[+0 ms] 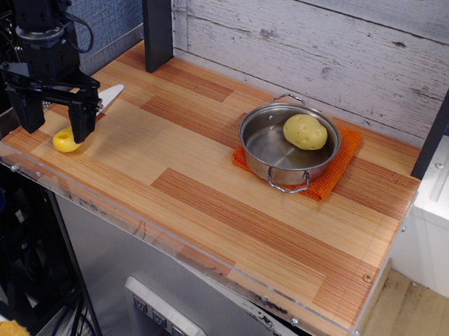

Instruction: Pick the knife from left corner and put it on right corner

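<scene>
The knife lies on the left corner (24, 138) of the striped wood tabletop; its white blade tip (111, 91) and the end of its yellow handle (64, 141) show, the middle is hidden behind my gripper. My black gripper (52, 119) hangs over the knife with its two fingers (82, 122) spread apart, open, the right one over the handle, the left one off to its left. I cannot tell whether the fingers touch the knife. The right corner (363, 282), with its small screw hole, lies at the front right.
A steel pot (289, 142) with a yellow potato (305, 131) in it stands on an orange mat (339, 171) at the back right. A dark post (156, 22) rises at the back left. A clear acrylic rim (164, 237) runs along the front edge.
</scene>
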### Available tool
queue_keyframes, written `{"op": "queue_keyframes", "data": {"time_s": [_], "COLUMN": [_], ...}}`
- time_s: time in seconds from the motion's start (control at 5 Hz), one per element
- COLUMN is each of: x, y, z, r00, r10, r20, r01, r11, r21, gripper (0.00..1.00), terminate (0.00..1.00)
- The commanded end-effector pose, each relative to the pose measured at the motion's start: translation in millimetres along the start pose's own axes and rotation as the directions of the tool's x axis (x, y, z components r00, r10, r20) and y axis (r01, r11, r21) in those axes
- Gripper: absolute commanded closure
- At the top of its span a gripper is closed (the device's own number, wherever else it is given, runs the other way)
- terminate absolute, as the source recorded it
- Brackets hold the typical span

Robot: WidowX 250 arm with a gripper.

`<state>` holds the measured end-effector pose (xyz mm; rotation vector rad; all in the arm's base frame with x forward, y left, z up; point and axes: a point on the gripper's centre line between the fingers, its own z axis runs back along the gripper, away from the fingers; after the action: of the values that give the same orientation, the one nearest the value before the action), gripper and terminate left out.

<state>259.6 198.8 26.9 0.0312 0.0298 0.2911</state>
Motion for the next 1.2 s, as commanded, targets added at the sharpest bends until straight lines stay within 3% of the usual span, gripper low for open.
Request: {"op": "queue_keyframes", "data": {"time_s": [0.0,0.4,0.6,1.0], "x": [5,8,7,7], "y": [5,-8,-11,-16], "z": [3,-6,-5,3], "r00": [1.000,1.000,1.000,1.000], "r10": [0.013,-0.018,-0.020,-0.029], "r20": [0.013,-0.009,-0.007,0.005], "r01": [-0.014,0.018,0.020,0.029], "r11": [1.000,0.999,0.999,0.998], "r21": [0.019,0.032,0.043,0.056], "gripper": [0.00,0.00,1.00,1.00], "terminate": [0.00,0.00,0.00,0.00]}}
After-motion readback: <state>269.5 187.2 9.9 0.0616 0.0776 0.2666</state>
